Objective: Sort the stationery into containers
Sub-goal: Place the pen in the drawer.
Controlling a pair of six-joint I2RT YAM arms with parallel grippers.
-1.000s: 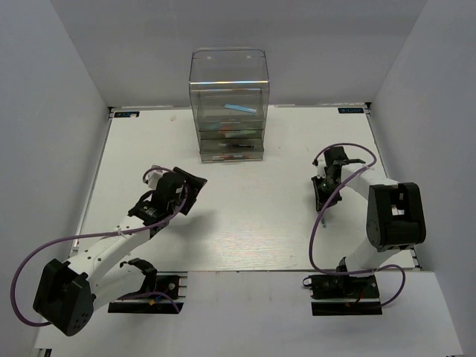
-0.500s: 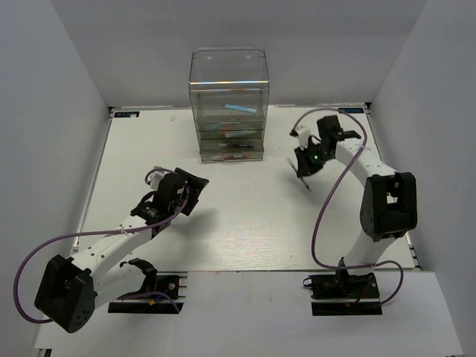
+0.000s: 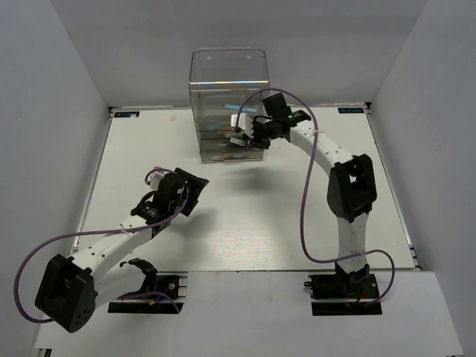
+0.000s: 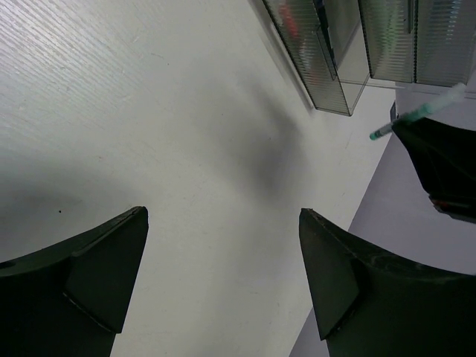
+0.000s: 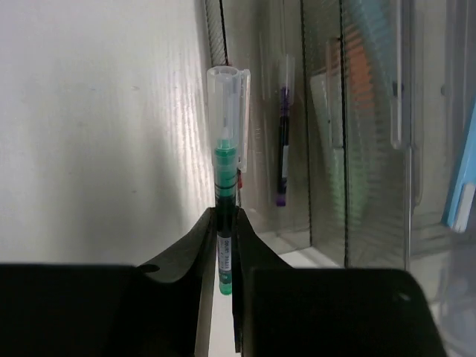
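A green pen [image 5: 225,178] with a clear cap stands upright between the fingers of my right gripper [image 5: 227,217], which is shut on its lower barrel. That gripper [image 3: 251,132] hovers at the right front of the clear drawer unit [image 3: 223,67], with the pen's cap close to a drawer front [image 5: 372,193]. Inside the drawers lie a light blue pen [image 3: 239,109], a dark pen with a purple end [image 5: 282,160] and something orange [image 5: 361,71]. My left gripper [image 3: 192,186] stands open over bare table, left of centre. Its view also catches the green pen [image 4: 416,115].
The drawer unit [image 4: 327,59] stands at the back middle of the white table [image 3: 253,216]. Grey walls close in the left, right and back. A purple cable [image 3: 306,186] loops off the right arm. Both arm bases sit at the near edge.
My right arm has swung from the right side of the table up and left to the drawer unit, carrying the green pen. The left arm has barely moved.
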